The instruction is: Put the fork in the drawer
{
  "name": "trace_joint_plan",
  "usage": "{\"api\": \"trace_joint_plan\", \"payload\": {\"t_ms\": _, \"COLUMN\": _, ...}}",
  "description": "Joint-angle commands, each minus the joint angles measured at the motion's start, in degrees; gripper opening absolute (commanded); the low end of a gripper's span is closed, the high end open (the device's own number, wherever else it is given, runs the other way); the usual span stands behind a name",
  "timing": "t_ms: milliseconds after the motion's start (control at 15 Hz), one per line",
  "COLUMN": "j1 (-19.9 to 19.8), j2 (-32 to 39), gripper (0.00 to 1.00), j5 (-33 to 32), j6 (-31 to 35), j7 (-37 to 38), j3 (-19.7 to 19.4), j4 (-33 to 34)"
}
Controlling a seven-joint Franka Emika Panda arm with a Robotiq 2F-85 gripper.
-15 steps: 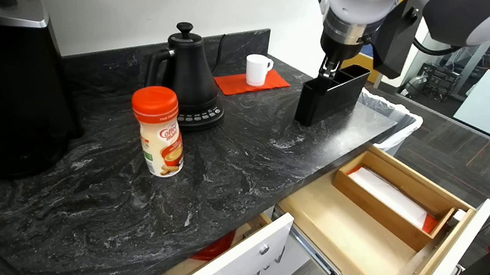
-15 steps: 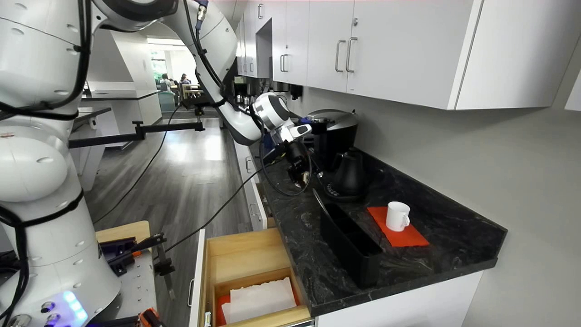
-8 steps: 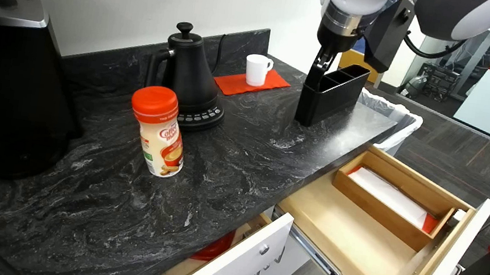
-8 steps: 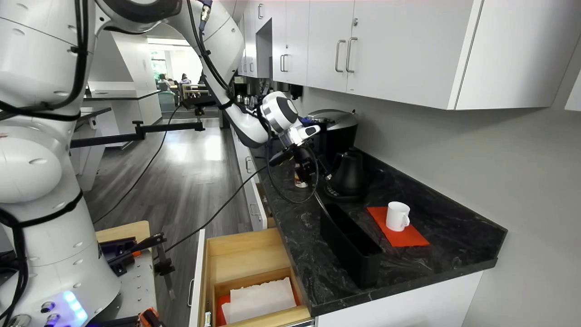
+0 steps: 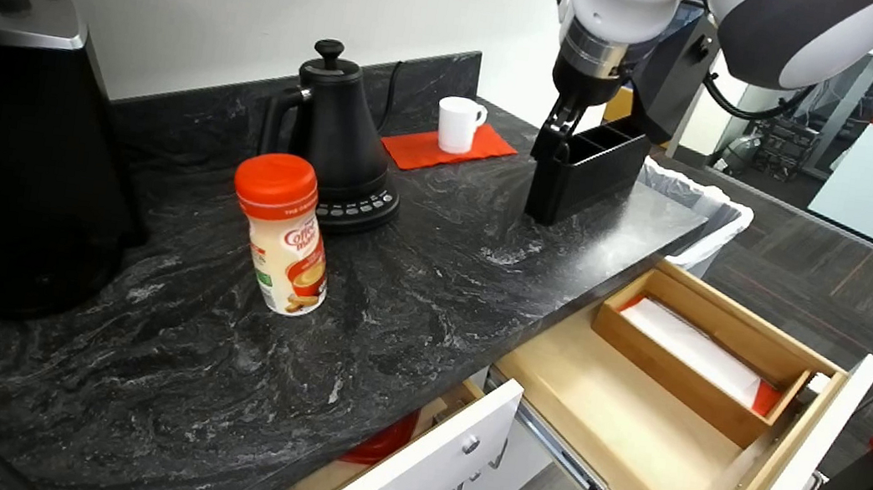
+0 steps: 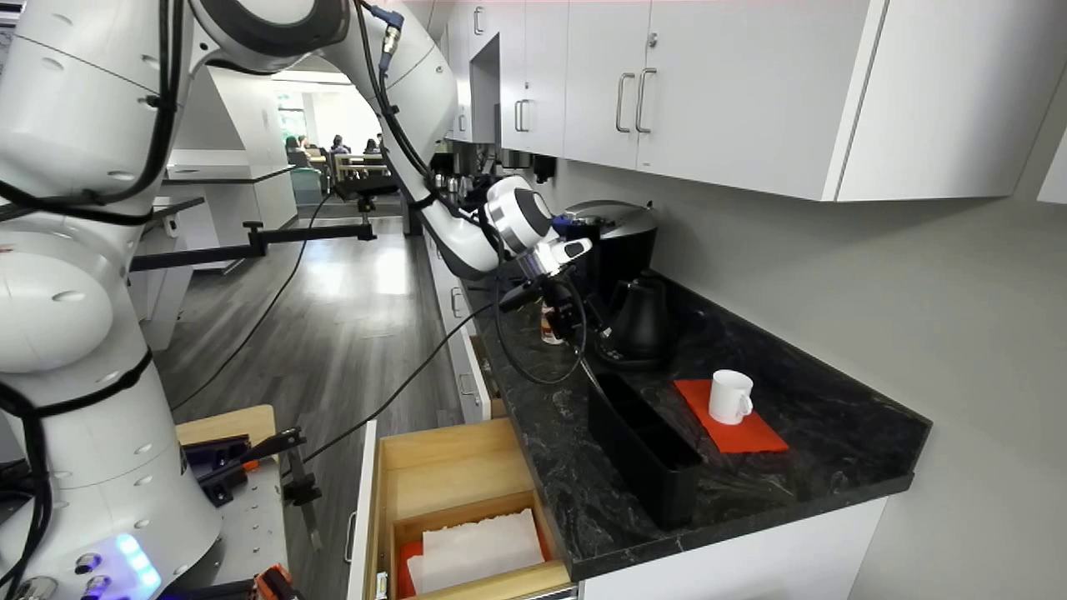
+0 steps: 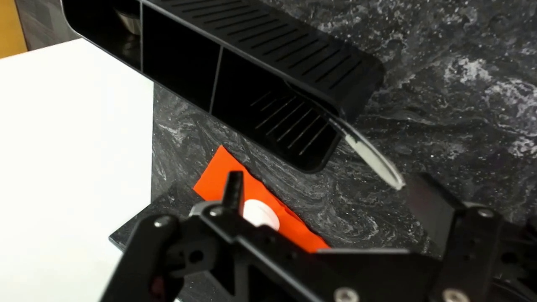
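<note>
We see the fingers (image 7: 434, 214) spread apart by one end of the black holder (image 5: 599, 175), which stands near the end edge of the surface (image 5: 411, 309). A silvery handle (image 7: 374, 161) leans from its end compartment toward them; the rest is hidden, so whether it's the fork we cannot tell. The drawer (image 5: 628, 392) stands open below the front edge.

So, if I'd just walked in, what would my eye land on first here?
Most likely the bulky white robot arm leaning over the dark marbled countertop, its open black two-fingered claw near a slim silvery handle poking from a black rectangular holder. Next, perhaps, the white mug on a flat red-orange napkin near that holder. Below that countertop, a wide white-fronted light-wood drawer stands open.
</note>
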Motion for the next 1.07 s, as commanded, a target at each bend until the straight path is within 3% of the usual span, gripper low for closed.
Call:
{"api": "trace_joint_plan", "payload": {"t_ms": 0, "j1": 0.4, "j2": 1.5, "gripper": 1.0, "j5": -0.8, "j6": -1.3, "j7": 1.5, "j3": -0.7, "j4": 2.7}}
{"api": "trace_joint_plan", "payload": {"t_ms": 1000, "j1": 0.4, "j2": 1.4, "gripper": 1.0, "j5": 8.2, "j6": -11.4, "j7": -1.3, "j3": 1.2, "j4": 4.2}}
